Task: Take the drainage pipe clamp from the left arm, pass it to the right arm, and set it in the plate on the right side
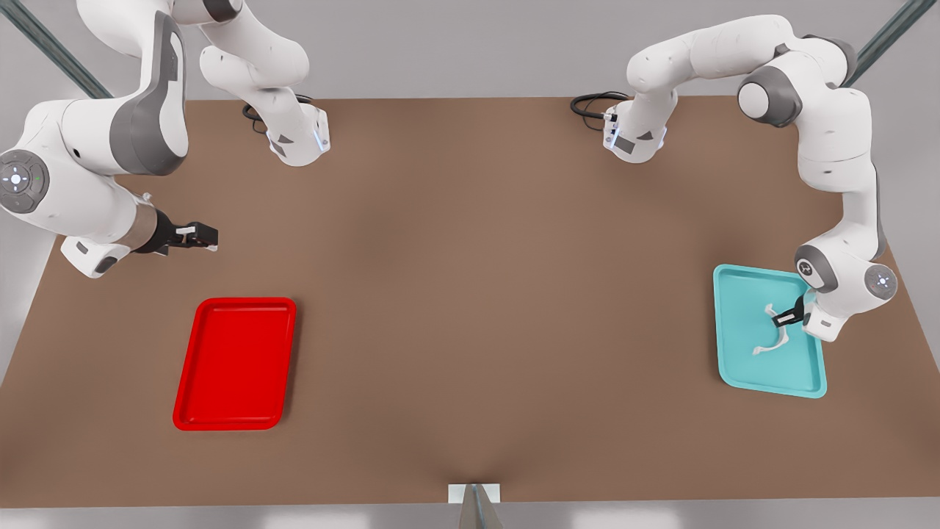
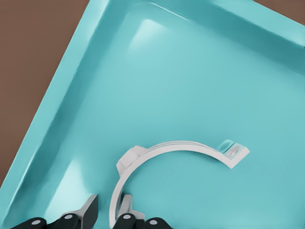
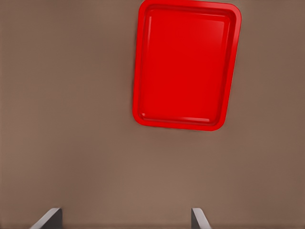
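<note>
Left end effector [image 2: 108,210], fingers apart astride one end of the clamp [image 2: 167,151] lying in the teal tray [image 1: 734,353]; right end effector [image 1: 197,236] waits spread above the bench [image 1: 470,294] near the red plate [image 1: 235,364]; thin strip may slip sideways on closing.

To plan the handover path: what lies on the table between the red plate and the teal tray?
Nothing: in the front view, bare brown table separates the plate from the teal tray.
</note>
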Tool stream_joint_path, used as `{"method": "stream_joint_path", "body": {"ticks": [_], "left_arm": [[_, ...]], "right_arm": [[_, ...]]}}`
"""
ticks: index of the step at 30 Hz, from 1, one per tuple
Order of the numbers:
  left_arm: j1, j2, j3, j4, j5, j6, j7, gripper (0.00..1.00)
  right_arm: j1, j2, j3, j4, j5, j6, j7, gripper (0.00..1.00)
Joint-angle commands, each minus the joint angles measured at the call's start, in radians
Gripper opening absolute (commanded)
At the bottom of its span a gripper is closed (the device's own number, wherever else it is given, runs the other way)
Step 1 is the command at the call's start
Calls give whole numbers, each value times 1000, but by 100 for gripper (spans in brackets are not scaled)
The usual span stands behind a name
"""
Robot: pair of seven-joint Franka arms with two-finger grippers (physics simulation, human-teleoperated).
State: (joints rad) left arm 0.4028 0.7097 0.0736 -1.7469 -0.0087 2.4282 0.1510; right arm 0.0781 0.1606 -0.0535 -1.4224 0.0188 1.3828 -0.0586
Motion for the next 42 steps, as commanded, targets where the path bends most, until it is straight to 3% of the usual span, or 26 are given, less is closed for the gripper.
{"method": "stream_joint_path", "body": {"ticks": [1, 5, 12, 17, 21, 26, 31, 35, 42], "left_arm": [[-1, -1, 0, 0, -14, -12, 21, 40], [-1, -3, 0, 1, -14, -24, 21, 21], [-39, -65, 0, 6, -11, -64, 25, 21], [-294, -283, -9, 7, -65, -261, -5, 21], [-354, -292, -175, 10, -77, -264, -17, 21], [-597, -228, -235, 128, -62, -304, -192, 21], [-868, -13, -235, 388, 2, -302, -522, 21], [-933, 68, -233, 509, 13, -301, -663, 21], [-943, 71, -235, 515, 10, -297, -669, 21]], "right_arm": [[0, -1, 0, 0, 0, -4, -3, 100], [3, 0, 0, 0, -2, -4, -3, 100], [3, 0, 1, 0, 0, -4, -3, 100], [3, 2, 1, 0, -2, -5, -4, 100], [193, 83, 4, 5, -5, 1, -32, 100], [299, 232, 12, 3, 173, 137, -296, 100], [407, 312, 18, -1, 176, 370, -481, 99], [471, 339, 18, -1, 138, 521, -483, 100], [522, 347, 18, -82, 70, 772, -483, 100]]}}
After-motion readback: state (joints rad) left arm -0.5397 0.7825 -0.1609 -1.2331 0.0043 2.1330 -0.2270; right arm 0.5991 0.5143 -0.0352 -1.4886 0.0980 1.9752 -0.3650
